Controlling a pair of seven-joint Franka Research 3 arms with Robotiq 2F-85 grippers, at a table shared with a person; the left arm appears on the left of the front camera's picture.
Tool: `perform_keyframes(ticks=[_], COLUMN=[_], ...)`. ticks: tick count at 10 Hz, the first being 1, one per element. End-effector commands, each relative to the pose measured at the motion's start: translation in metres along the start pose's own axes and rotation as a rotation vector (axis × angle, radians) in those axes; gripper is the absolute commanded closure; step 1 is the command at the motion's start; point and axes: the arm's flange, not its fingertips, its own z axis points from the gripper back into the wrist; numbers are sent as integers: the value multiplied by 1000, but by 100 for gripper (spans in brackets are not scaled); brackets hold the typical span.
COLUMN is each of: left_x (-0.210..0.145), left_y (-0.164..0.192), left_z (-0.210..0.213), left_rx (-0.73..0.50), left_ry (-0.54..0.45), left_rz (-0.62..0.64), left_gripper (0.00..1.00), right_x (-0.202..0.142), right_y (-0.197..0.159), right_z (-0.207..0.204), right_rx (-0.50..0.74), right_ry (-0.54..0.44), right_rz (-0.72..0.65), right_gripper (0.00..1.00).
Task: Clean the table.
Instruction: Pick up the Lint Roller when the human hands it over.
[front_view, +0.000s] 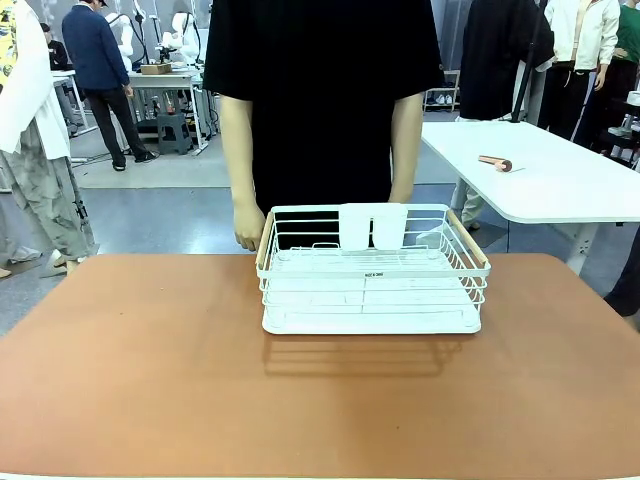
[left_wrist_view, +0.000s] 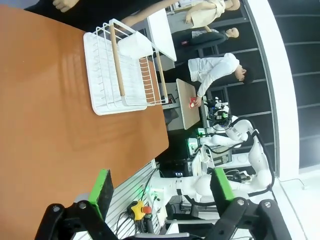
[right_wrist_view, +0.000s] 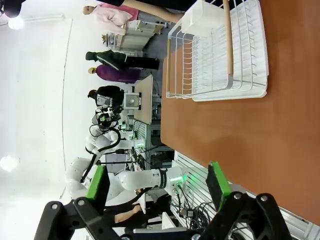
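The reddish-brown table (front_view: 150, 380) spreads across the front view, and its top also shows in the left wrist view (left_wrist_view: 45, 125) and the right wrist view (right_wrist_view: 280, 145). A white wire rack (front_view: 372, 272) with wooden handles stands at the far middle of it, seen sideways as the rack (left_wrist_view: 122, 65) and the rack (right_wrist_view: 225, 50) from the wrists. My left gripper (left_wrist_view: 162, 192) is open over the table's edge, nothing between its green pads (left_wrist_view: 103, 187). My right gripper (right_wrist_view: 159, 186) is open too, its pads (right_wrist_view: 218, 181) apart and bare.
A person in a black shirt (front_view: 320, 100) stands right behind the rack, one hand (front_view: 248, 228) beside its left handle. A white-topped table (front_view: 540, 170) with a small brown object (front_view: 497, 162) stands at the far right. Other people stand farther back.
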Motion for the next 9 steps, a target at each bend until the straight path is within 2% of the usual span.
perform_keyframes(ticks=[1, 9], left_x=[-3, -3], left_y=[-5, -5], left_z=[6, 6], left_rx=[1, 1], left_ry=[-6, -6], left_rz=[-14, -14], left_gripper=[0, 0], right_x=[-2, -2], right_y=[-1, -1], right_z=[1, 1], right_rx=[0, 0], right_ry=[1, 1], right_rz=[-1, -1], right_gripper=[0, 0])
